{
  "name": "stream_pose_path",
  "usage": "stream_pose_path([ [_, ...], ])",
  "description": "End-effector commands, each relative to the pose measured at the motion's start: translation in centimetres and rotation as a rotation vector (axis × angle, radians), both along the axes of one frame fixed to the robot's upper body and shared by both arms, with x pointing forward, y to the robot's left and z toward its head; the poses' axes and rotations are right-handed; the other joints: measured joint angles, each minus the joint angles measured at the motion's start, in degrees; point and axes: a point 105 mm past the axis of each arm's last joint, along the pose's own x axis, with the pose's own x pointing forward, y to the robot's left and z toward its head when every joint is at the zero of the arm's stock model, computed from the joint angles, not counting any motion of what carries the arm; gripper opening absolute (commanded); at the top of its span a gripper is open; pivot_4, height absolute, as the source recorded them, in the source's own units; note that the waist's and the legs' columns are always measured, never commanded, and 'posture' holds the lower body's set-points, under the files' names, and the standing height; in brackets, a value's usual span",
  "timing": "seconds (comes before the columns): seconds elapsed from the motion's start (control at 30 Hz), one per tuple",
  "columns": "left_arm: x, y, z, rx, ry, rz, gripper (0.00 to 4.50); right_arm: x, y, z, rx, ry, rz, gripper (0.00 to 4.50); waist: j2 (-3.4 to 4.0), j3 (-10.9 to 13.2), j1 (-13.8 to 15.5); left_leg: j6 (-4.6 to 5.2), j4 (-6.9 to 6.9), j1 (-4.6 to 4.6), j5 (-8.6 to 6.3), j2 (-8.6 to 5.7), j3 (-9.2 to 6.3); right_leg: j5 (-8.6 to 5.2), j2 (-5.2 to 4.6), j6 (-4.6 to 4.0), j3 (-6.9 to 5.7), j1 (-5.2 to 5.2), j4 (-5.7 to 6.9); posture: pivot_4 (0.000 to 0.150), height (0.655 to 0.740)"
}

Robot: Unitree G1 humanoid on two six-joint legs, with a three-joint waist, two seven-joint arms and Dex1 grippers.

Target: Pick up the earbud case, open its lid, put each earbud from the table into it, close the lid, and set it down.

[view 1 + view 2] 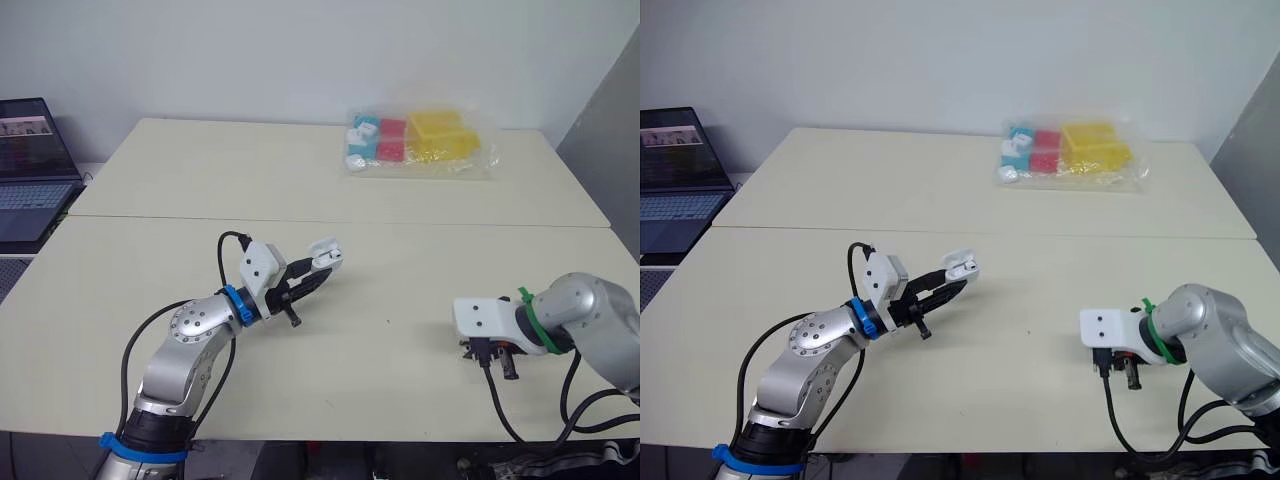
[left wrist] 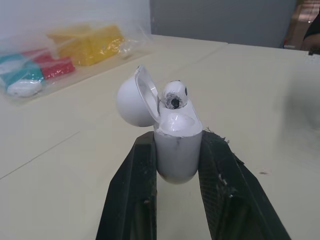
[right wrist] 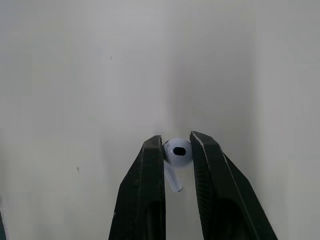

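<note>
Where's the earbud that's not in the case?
In the right wrist view, the earbud is pinched in the right gripper on the robot's right, apart from the left gripper's earbud case.

Quantity one: earbud case, clamped between the fingers of the left gripper. Quantity two: earbuds, with the first earbud seated in the case top just beyond those fingertips and the second earbud pinched between the fingers of the right gripper. Quantity one each: laptop, plastic bag.

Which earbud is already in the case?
The earbud sitting in the open case held by the left hand. The second earbud is outside it, pinched by the right hand down at the table.
</note>
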Motion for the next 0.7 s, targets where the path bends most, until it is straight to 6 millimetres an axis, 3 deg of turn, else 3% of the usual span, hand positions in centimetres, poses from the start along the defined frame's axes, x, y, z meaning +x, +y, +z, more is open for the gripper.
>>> stream_pose_path([
  [0.03, 0.1, -0.6, 1.8, -0.042, -0.073, -0.013, 0.76, 0.8, 1.8, 3.8, 0.164, -0.087, -0.022, 0.38, 0.00, 0.00, -0.02, 0.00, 0.00, 0.01, 0.00, 0.00, 0.00, 0.00, 0.00, 0.00, 0.00, 0.01, 0.00, 0.150, 0.7400],
  [0.2, 0.8, -1.5, 3.2, -0.107, -0.111, 0.002, 0.76, 1.7, 6.5, 9.0, 0.560, -0.150, -0.084, 0.38, 0.00, 0.00, -0.03, 0.00, 0.02, -0.01, 0.00, 0.02, -0.06, 0.02, 0.07, 0.00, 0.02, 0.02, 0.05, 0.150, 0.7400],
  [0.3, 1.1, -2.0, 4.2, -0.158, -0.137, 0.022, 0.76, 2.2, 8.9, 11.2, 0.807, -0.148, -0.145, 0.38, -0.01, -0.01, 0.00, 0.00, 0.00, -0.03, 0.00, 0.06, -0.12, 0.02, 0.13, -0.02, 0.08, 0.02, 0.08, 0.150, 0.7400],
  [0.5, 1.3, -2.6, 4.6, -0.162, -0.152, 0.004, 0.76, 4.3, 11.5, 14.0, 1.168, -0.215, -0.284, 0.38, 0.00, -0.01, 0.00, 0.00, -0.01, -0.11, 0.00, 0.02, -0.15, 0.03, 0.07, -0.06, 0.10, -0.02, 0.06, 0.150, 0.7400],
  [0.7, 1.2, -2.8, 4.6, -0.141, -0.144, -0.023, 0.76, 4.6, 13.1, 14.8, 1.292, -0.282, -0.248, 0.38, 0.00, -0.02, -0.02, 0.00, 0.00, -0.10, 0.01, 0.00, -0.13, 0.02, 0.07, -0.04, 0.07, -0.01, 0.07, 0.150, 0.7400],
])
